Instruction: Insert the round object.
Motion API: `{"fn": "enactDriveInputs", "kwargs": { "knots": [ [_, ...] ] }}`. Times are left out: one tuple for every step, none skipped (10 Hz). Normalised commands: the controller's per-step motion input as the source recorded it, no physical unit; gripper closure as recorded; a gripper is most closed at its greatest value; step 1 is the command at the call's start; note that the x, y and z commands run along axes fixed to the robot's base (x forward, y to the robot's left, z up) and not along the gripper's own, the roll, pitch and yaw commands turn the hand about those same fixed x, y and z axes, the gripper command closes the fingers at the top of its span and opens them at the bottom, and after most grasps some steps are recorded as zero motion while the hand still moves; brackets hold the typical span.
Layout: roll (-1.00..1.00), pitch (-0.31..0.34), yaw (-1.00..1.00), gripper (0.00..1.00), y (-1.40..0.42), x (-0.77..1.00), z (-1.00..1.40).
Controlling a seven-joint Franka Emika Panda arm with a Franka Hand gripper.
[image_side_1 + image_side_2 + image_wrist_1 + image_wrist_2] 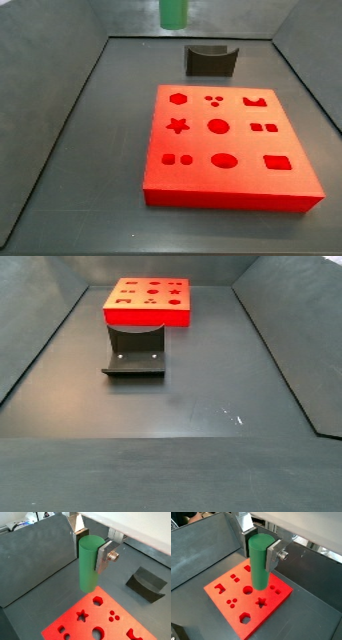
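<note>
The gripper (89,554) is shut on the green round peg (88,564), which hangs upright between the silver fingers (104,558). Both wrist views show this grip; in the second one the gripper (259,549) holds the peg (260,564) well above the red block (248,599). The red block (100,619) has several shaped holes, among them a round hole (248,589) (218,126). In a side view only the peg's lower end (174,12) shows at the upper edge, high above the floor; the gripper is out of that frame. The red block also shows in both side views (227,140) (148,301).
A dark grey notched holder block (210,60) (135,356) stands on the floor beside the red block, also seen in a wrist view (147,583). Sloping dark grey walls (54,120) (287,346) enclose the floor on the sides.
</note>
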Motion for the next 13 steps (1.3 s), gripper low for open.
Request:
{"fn": "enactDriveInputs", "kwargs": {
  "knots": [
    [0.18,0.043,0.02,1.0,-0.07,0.35,-0.22],
    [0.27,0.074,0.0,1.0,-0.24,0.66,-0.19],
    [0.23,0.073,0.0,1.0,-0.35,0.87,-0.16],
    [0.24,0.084,0.0,1.0,-0.38,0.95,-0.13],
    [0.27,0.093,0.0,1.0,-0.36,0.94,-0.11],
    [0.34,0.113,0.0,1.0,-0.29,0.93,-0.12],
    [0.31,0.087,0.0,1.0,-0.31,0.96,-0.09],
    [0.1,0.039,0.0,1.0,-0.19,1.0,-0.24],
    [0.04,0.004,0.0,1.0,-0.13,1.0,-0.27],
    [0.05,0.009,0.0,1.0,-0.11,1.0,-0.3],
    [0.05,0.007,0.0,1.0,-0.11,1.0,-0.33],
    [0.04,0.0,-0.02,1.0,-0.15,1.0,-0.53],
    [0.02,-0.077,-0.06,1.0,-0.09,0.88,-0.69]
  ]
}}
